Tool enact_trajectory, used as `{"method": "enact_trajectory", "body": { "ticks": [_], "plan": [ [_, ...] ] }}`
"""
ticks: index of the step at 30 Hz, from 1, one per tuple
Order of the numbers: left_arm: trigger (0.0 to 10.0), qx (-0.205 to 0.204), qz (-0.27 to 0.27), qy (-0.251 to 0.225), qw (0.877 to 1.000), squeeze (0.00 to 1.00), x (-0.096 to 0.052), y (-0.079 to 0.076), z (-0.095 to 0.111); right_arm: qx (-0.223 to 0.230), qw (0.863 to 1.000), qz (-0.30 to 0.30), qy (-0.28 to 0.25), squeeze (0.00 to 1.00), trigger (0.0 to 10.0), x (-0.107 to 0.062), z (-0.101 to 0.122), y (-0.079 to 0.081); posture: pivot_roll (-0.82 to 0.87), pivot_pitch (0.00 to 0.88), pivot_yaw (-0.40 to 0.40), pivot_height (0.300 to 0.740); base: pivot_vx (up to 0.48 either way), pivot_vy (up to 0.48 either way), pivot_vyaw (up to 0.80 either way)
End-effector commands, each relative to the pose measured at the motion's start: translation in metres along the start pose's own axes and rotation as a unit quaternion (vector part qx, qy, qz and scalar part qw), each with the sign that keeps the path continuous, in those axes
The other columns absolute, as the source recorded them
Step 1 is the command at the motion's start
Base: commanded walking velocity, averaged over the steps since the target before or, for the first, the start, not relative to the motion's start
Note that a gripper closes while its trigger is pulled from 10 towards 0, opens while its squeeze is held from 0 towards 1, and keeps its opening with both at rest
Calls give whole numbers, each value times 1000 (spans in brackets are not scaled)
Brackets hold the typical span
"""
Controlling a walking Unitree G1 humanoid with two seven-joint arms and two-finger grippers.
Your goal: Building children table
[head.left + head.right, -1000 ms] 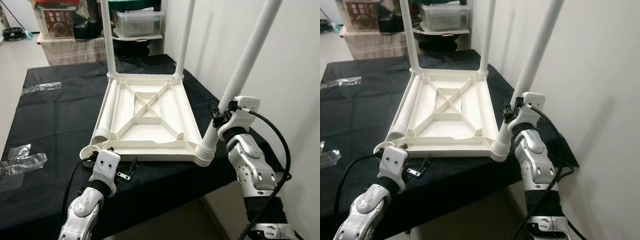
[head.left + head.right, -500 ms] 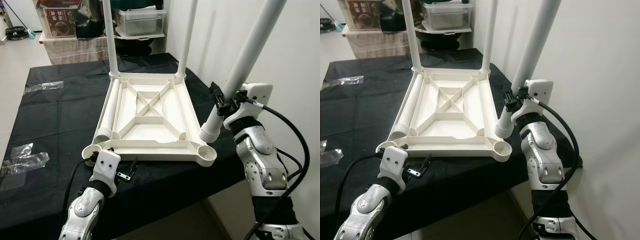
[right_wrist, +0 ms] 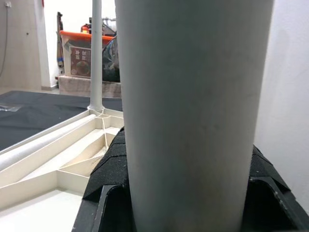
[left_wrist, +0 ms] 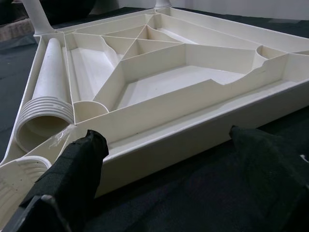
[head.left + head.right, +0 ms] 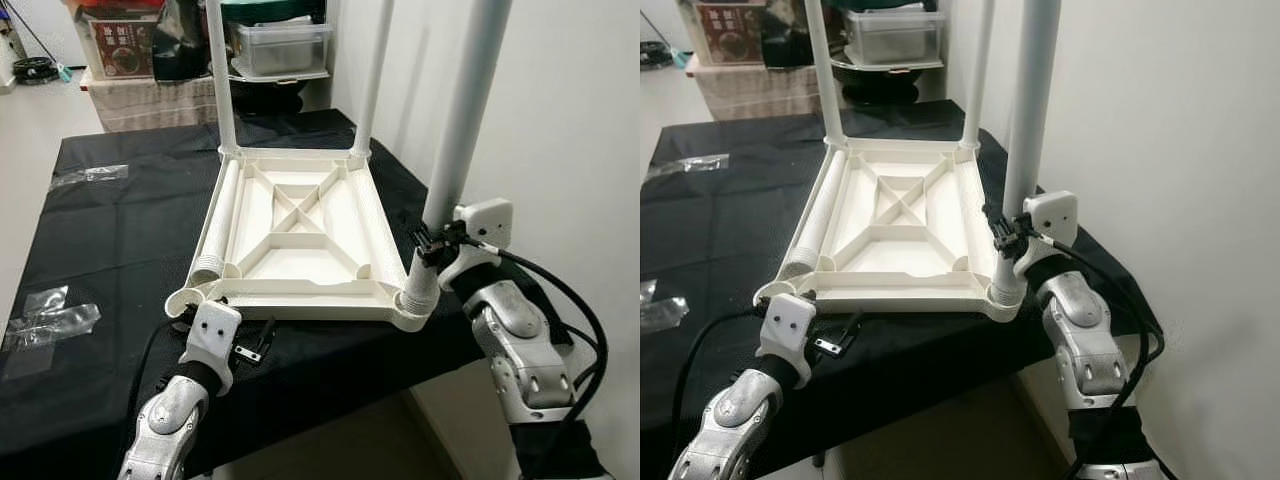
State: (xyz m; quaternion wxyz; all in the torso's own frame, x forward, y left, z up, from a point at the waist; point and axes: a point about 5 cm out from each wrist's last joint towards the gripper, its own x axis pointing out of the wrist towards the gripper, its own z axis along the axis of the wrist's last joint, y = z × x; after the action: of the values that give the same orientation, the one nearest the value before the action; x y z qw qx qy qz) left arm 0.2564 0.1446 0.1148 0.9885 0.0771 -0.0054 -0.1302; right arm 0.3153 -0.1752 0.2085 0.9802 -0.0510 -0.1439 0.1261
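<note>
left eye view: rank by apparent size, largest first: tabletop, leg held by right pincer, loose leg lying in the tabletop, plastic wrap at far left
1. tabletop
2. leg held by the right pincer, though it is nearer the camera and runs out of frame
3. loose leg lying in the tabletop
4. plastic wrap

The right gripper (image 5: 428,243) is clamped around the upright table leg (image 5: 452,160) at the near right, while the left gripper (image 5: 255,342) rests low at the near left, fingers parted.
</note>
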Motion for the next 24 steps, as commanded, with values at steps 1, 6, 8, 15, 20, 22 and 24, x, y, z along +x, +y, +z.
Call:
{"method": "enact_trajectory", "body": {
  "ticks": [1,6,8,15,20,22,24],
  "plan": [
    [10000,5,-3,0,1000,0,0,0,0,2,1000,-13,-6,0,10000,-1,-3,0,15,0,-56,740,0,0,0],
    [10000,5,-2,0,1000,0,0,1,0,3,1000,-18,-4,0,10000,0,-9,4,18,0,-58,740,0,0,0],
    [10000,5,-2,-1,1000,0,1,0,0,0,1000,-17,-4,0,10000,1,-12,7,21,0,-60,740,0,0,0],
    [10000,6,2,0,1000,0,-1,1,-1,-12,1000,-13,-4,0,10000,0,-17,10,27,0,-69,740,0,0,0],
    [10000,5,2,0,1000,0,-1,0,-1,-20,1000,-17,-2,0,10000,-2,-20,9,25,0,-69,740,0,0,0],
    [10000,5,1,0,1000,0,-1,0,-1,-21,1000,-19,-4,0,10000,-3,-20,8,25,0,-69,740,0,0,0],
    [10000,5,0,-1,1000,0,0,-1,-1,-22,999,-29,-5,0,10000,-3,-22,6,25,0,-69,740,0,0,0]
  ]
}}
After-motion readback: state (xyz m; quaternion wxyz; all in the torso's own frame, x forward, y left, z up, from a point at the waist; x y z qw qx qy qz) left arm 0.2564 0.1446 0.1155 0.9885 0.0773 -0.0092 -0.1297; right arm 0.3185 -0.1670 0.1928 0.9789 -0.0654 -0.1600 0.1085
